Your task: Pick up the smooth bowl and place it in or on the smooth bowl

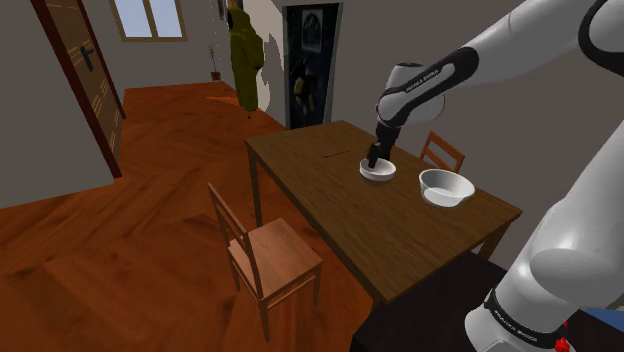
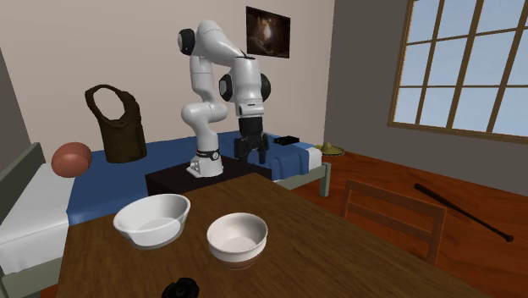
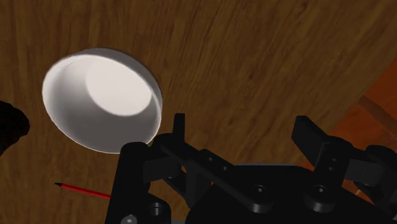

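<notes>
White arm, blk end effector

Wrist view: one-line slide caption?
Open fingers hover over a wooden table, white bowl just beside them, not gripped; red pencil lies nearby.

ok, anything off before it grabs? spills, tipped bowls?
Nothing spilled or tipped: the rounder white bowl and the wider white bowl both sit upright, apart, empty. Only strays: a red pencil and a black object near the rounder bowl, a baseball bat on the floor.

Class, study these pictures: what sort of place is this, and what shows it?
Probably a room in a home, dining and sleeping combined: a wooden table, a wooden chair beside it, and a bed with a blue cover.
</notes>
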Controlling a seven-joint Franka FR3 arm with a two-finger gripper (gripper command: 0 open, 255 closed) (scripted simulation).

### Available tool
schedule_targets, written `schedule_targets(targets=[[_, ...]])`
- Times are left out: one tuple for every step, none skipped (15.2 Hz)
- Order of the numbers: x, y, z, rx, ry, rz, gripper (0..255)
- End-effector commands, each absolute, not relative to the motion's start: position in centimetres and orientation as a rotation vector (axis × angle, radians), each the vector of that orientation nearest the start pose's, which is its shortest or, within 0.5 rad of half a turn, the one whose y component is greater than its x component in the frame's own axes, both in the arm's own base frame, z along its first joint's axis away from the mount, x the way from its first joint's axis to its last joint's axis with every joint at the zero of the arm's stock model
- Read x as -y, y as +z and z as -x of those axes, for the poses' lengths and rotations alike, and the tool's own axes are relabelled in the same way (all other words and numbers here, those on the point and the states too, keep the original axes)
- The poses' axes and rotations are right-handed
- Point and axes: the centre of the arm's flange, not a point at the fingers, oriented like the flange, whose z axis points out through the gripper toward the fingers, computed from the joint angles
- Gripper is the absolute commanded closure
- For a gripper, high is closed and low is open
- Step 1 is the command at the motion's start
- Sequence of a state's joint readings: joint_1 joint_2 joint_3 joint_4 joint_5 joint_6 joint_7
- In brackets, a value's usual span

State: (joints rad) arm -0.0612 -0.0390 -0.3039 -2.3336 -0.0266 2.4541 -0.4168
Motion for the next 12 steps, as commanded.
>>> schedule_targets(targets=[[19.8,34.6,-49.7,0.122,-0.230,3.210,0],[20.5,33.7,-50.3,0.125,-0.230,3.216,0],[21.1,32.8,-50.9,0.129,-0.230,3.221,0],[21.8,31.9,-51.6,0.133,-0.230,3.226,0],[22.4,31.1,-52.2,0.137,-0.230,3.232,0],[23.1,30.2,-52.9,0.141,-0.230,3.237,0],[23.8,29.3,-53.5,0.145,-0.229,3.242,0],[24.4,28.4,-54.2,0.149,-0.229,3.248,0],[25.1,27.5,-54.8,0.153,-0.229,3.253,0],[25.8,26.6,-55.5,0.157,-0.229,3.258,0],[25.9,26.5,-55.6,0.158,-0.229,3.259,0],[25.9,26.0,-55.6,0.158,-0.229,3.259,0]])
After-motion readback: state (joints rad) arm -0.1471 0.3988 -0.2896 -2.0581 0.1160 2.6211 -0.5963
